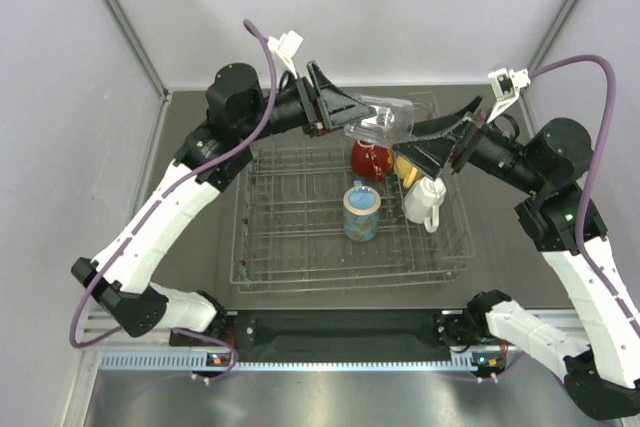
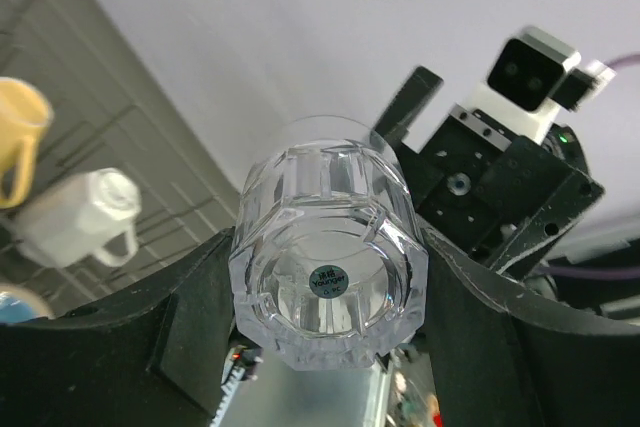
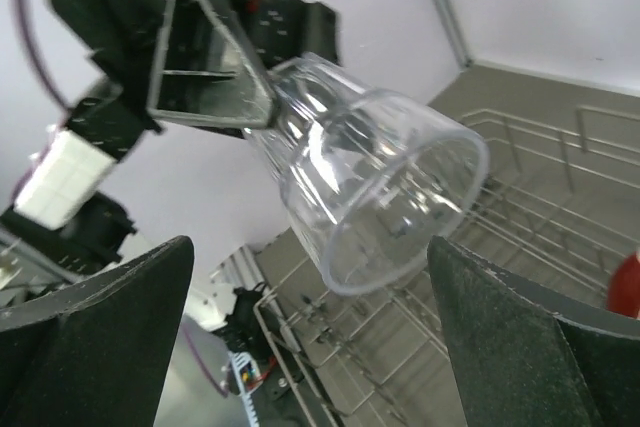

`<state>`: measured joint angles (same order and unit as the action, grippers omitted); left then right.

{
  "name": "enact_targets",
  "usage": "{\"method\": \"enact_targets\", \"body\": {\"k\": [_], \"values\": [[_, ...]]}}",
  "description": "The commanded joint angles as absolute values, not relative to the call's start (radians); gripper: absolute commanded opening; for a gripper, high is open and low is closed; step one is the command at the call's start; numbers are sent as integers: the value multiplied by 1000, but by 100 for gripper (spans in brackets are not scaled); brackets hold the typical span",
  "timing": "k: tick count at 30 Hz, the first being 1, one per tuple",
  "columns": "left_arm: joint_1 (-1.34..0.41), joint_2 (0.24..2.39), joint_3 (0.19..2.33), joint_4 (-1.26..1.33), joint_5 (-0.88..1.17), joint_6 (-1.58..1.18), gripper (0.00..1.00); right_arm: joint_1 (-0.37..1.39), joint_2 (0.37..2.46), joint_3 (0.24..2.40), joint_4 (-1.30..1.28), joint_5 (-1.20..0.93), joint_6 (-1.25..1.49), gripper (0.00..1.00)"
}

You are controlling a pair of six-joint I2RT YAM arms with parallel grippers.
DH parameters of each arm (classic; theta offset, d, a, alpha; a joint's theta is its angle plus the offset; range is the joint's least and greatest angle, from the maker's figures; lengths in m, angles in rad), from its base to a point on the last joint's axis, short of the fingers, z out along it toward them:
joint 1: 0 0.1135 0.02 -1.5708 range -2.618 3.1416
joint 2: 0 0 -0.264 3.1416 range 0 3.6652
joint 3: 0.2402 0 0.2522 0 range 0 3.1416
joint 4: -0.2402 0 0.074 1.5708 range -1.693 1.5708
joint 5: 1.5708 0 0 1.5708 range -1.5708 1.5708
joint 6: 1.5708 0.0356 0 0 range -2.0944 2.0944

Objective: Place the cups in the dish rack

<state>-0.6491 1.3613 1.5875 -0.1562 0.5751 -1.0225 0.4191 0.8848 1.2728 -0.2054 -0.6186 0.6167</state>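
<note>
My left gripper (image 1: 352, 113) is shut on the base of the clear glass (image 1: 385, 119), which it holds tipped on its side above the back of the dish rack (image 1: 240, 247). In the left wrist view the glass (image 2: 325, 277) sits between both black fingers, its bottom toward the camera. My right gripper (image 1: 428, 143) stands open just beyond the glass's mouth (image 3: 375, 187), jaws wide on either side and not touching it. Inside the rack stand a red cup (image 1: 370, 159), a yellow mug (image 1: 405, 169), a white mug (image 1: 425, 202) and a blue mug (image 1: 361, 212).
The rack fills most of the dark table between the arms; its left half holds only bare wire (image 1: 285, 217). White walls enclose the back and both sides. The yellow mug (image 2: 20, 137) and white mug (image 2: 85, 217) show below in the left wrist view.
</note>
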Motion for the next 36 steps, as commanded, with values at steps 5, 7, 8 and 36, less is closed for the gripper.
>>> {"method": "enact_targets", "body": {"k": [5,7,8,36], "values": [[-649,1382,1819,-766,220,-752,0,431,851,1384,-533,-289,488,100],[-649,1417,1888,-944,143,-736,0,431,856,1416,-592,-203,471,100],[-649,1427,1916,-984,96,-723,0,431,862,1423,-629,-174,450,100],[-647,1516,1804,-1312,-216,-686,0,430,908,1490,-790,-72,400,100]]}}
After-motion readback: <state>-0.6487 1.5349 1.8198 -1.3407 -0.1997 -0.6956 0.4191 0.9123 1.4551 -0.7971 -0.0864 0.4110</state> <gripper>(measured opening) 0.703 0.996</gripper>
